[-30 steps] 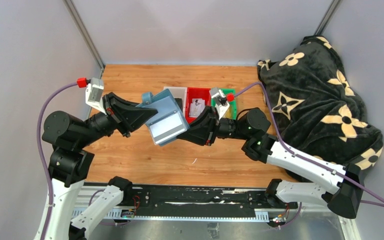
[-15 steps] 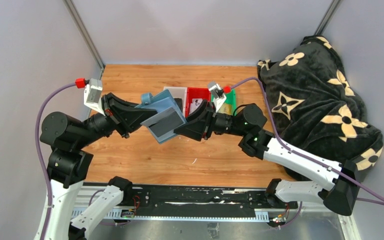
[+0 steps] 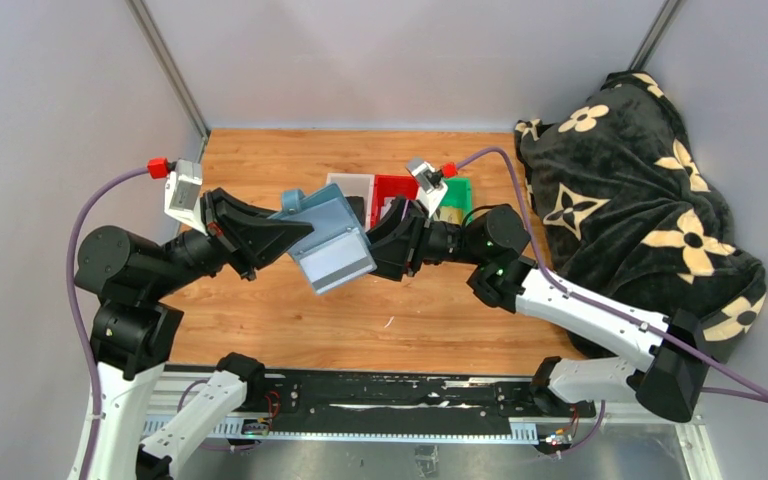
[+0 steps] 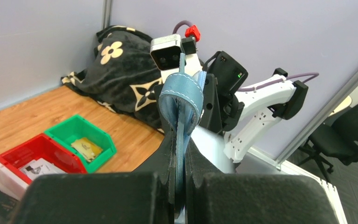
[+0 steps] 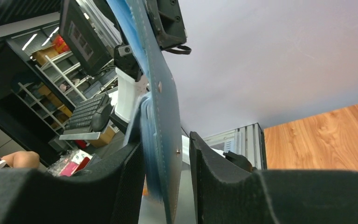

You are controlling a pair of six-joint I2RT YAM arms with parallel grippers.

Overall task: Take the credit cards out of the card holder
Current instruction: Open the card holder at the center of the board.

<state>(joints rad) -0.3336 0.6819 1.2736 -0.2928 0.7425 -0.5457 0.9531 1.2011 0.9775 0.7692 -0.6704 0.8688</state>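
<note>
At the left, the left jaws are clenched on the small slate-blue folding card holder (image 3: 332, 245). They hold it in the air above the wooden desk (image 3: 260, 165), near its middle, tilted, with the lighter inner face turned upward. In the left wrist view the grip is on one edge of the holder, and the folded material stands out beyond the tips like a narrow loop. To the right of it, the right jaws are released: in the right wrist view their fingers (image 5: 121, 186) stand one at each side of the holder's free edge. One seems to touch a paler blue layer, and the other is just apart from the dark outer flap. I judge that the step in hand is to take hold of a card at this edge. To do it well, the right jaws should close only on the card and not on the flap together with it, otherwise the whole holder is dragged against the left grip. The pull should then go straight along the pocket while the left jaws hold firm. The credit cards I cannot make out with certainty; the paler layer may be a card or only the lining. Further right, behind the holder, a white plastic bin (image 3: 350, 178), a red plastic bin (image 3: 395, 182) and a green plastic bin (image 3: 466, 200) stand in a row on the desk. At the far right lies a black blanket with cream flowers (image 3: 640, 210).
</note>
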